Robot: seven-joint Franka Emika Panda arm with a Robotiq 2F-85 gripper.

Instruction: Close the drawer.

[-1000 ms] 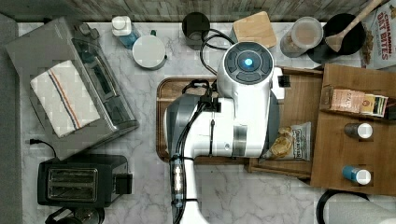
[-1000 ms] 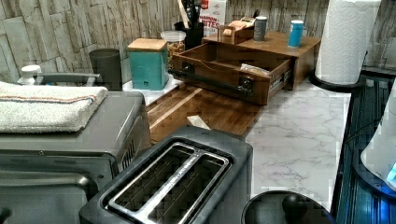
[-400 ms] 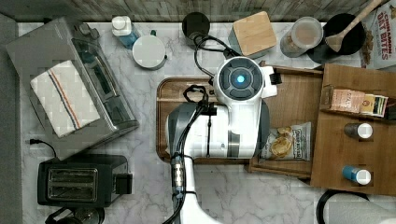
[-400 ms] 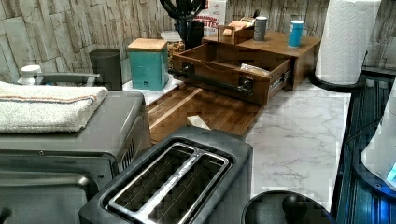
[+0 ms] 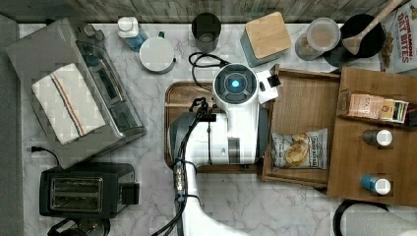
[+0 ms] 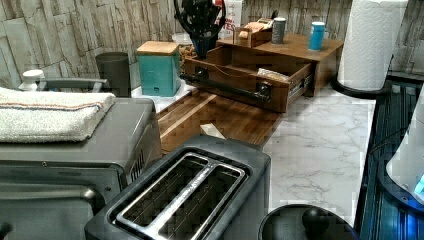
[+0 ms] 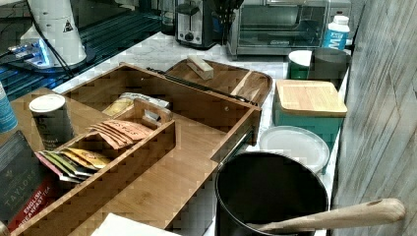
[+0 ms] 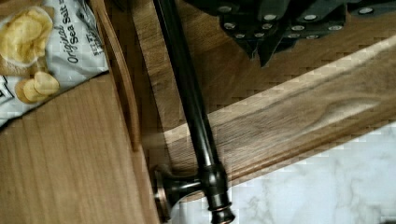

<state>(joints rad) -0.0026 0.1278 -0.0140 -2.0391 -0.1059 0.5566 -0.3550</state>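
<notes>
The drawer (image 5: 301, 118) stands pulled out of the cabinet (image 5: 373, 142), reaching toward 9 o'clock in the top view, its front edge over the wooden tray (image 5: 179, 105) on the marble surface (image 5: 295, 206). A bag of chips (image 5: 298, 149) lies flat inside it, toward the 6 o'clock side in the top view. In the wrist view the black bar handle (image 8: 191, 112) runs along the drawer's front, one end fixed on a round post, with the tray and the marble behind it.

The robot arm (image 5: 231, 123) hangs over the tray, just beside the drawer's front in the top view. In the left view the gripper (image 6: 200, 22) hovers above the drawer's far end, apart from the handle (image 6: 225, 86). Whether the jaws are released or clenched I cannot tell.

On the cabinet top sit two small bottles (image 5: 377, 137) and a box of tea packets (image 5: 376, 105). A toaster oven (image 5: 74, 83) and a toaster (image 5: 81, 189) stand toward 9 o'clock in the top view.
</notes>
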